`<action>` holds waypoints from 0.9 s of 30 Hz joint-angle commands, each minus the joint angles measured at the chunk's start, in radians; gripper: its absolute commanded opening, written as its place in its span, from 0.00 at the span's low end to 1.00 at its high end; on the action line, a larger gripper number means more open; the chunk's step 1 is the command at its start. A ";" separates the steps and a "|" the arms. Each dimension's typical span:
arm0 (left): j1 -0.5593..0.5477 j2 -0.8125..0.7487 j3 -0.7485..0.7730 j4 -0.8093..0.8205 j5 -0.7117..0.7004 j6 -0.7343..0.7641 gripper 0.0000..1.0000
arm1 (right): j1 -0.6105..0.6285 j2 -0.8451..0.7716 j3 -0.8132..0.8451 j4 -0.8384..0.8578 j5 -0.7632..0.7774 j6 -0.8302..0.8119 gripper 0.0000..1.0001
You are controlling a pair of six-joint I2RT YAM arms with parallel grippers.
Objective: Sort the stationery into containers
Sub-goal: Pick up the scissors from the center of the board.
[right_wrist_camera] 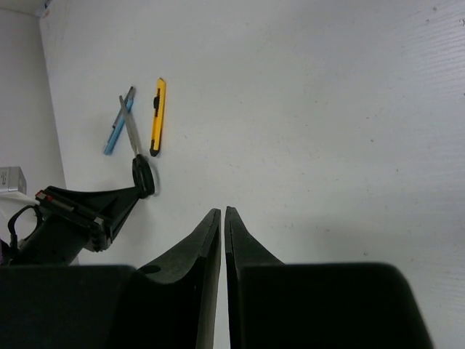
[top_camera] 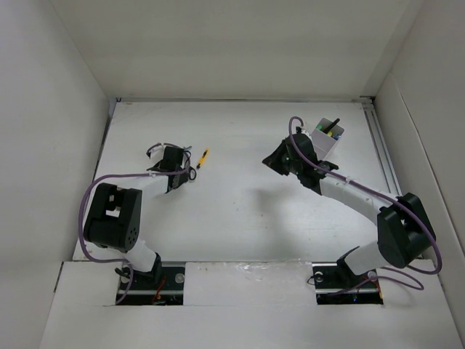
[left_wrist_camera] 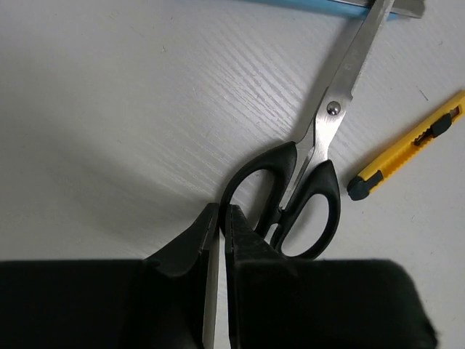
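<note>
Left gripper (left_wrist_camera: 221, 212), pinched shut (seemingly on the handle), rests at the loop of the black-handled scissors (left_wrist_camera: 332, 110), lower centre, evidently for pickup.

Lit brightly and softly from overhead. Dims into a broad grey shadow left of the scissors (left_wrist_camera: 325, 178); gleams on the blades above their handles; renders the table (left_wrist_camera: 109, 73) grain crisply around them; loses detail in the black foreground below them

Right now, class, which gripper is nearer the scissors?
Left. The left gripper has its tips at the handle loop of the scissors; the right gripper is far across the table, near the white box.
</note>
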 commanded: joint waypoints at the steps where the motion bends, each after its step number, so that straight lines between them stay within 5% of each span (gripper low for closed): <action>1: -0.004 -0.005 -0.008 -0.079 -0.007 0.031 0.00 | 0.009 -0.007 0.047 0.017 0.005 -0.012 0.12; 10: -0.042 0.006 0.016 -0.152 -0.058 0.043 0.00 | 0.009 -0.027 0.047 0.017 -0.038 -0.012 0.19; 16: -0.042 -0.026 0.005 -0.125 0.045 0.101 0.00 | 0.018 -0.027 0.058 0.017 -0.120 -0.035 0.29; 27: -0.042 -0.338 0.054 -0.289 0.174 0.141 0.00 | 0.182 0.006 0.101 0.046 -0.228 -0.168 0.55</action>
